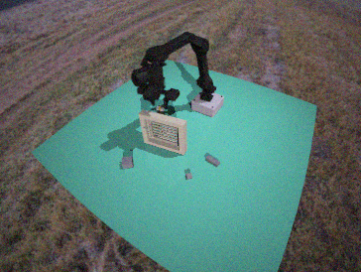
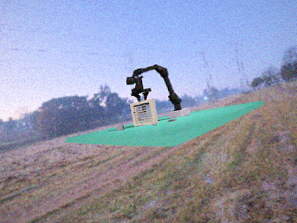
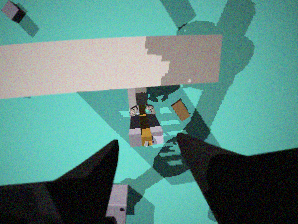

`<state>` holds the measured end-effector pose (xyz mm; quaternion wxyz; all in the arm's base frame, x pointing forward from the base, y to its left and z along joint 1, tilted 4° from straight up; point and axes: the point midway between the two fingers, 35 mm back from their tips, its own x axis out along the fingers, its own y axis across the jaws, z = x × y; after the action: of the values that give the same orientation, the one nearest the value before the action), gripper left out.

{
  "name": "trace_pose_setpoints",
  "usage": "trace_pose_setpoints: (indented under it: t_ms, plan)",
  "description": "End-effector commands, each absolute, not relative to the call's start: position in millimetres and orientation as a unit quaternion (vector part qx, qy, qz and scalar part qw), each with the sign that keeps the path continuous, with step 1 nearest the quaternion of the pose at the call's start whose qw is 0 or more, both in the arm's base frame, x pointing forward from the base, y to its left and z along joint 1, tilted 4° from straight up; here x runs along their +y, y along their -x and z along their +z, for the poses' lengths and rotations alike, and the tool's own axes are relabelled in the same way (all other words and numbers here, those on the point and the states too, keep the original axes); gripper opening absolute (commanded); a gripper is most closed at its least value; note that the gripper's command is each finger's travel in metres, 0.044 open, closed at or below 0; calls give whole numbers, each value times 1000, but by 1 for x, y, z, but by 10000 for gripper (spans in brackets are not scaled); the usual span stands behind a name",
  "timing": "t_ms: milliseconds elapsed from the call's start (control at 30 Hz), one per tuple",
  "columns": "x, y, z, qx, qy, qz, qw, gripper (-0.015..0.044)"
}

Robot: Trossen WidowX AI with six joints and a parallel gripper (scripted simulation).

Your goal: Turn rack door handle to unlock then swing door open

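Note:
The rack's beige frame (image 1: 182, 138) (image 2: 155, 112) (image 3: 75, 65) stands upright on the green table, with a slatted door (image 1: 164, 133) (image 2: 142, 111) that looks closed. The handle (image 3: 146, 134), with orange, dark and pale parts, juts out on the arm's side of the frame; its top also shows in the top view (image 1: 160, 108). My gripper (image 1: 160, 105) (image 3: 148, 140) is open and points down above the handle. In the wrist view the handle lies between the fingertips, with a gap on each side; its depth below them is hard to tell.
Grey blocks lie on the side of the frame away from the arm, one at left (image 1: 127, 162) (image 2: 120, 128), a small one (image 1: 188, 175) and a long one (image 1: 212, 159). A small brown piece (image 3: 181, 110) lies in shadow near the handle. The arm's pale base (image 1: 208, 105) (image 2: 179, 113) (image 3: 117, 200) stands behind.

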<state>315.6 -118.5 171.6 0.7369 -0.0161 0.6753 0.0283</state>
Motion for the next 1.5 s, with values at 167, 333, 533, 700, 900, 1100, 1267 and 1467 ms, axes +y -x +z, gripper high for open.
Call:
trace_pose_setpoints:
  t_ms: [167, 333, 533, 700, 900, 1100, 1267, 1467]
  plan:
    - [-118, -317, 156, 675, 16, 30, 737, 281]
    - [-118, -318, 148, 675, 16, 30, 737, 281]
    - [-117, -318, 138, 675, 16, 30, 737, 281]
    - [-117, -318, 130, 675, 16, 30, 737, 281]
    - [-116, -318, 121, 675, 16, 30, 737, 281]
    - [-116, -318, 121, 675, 16, 30, 737, 149]
    - [-116, -318, 121, 675, 16, 30, 737, 77]
    - [-116, -318, 121, 675, 16, 30, 737, 37]
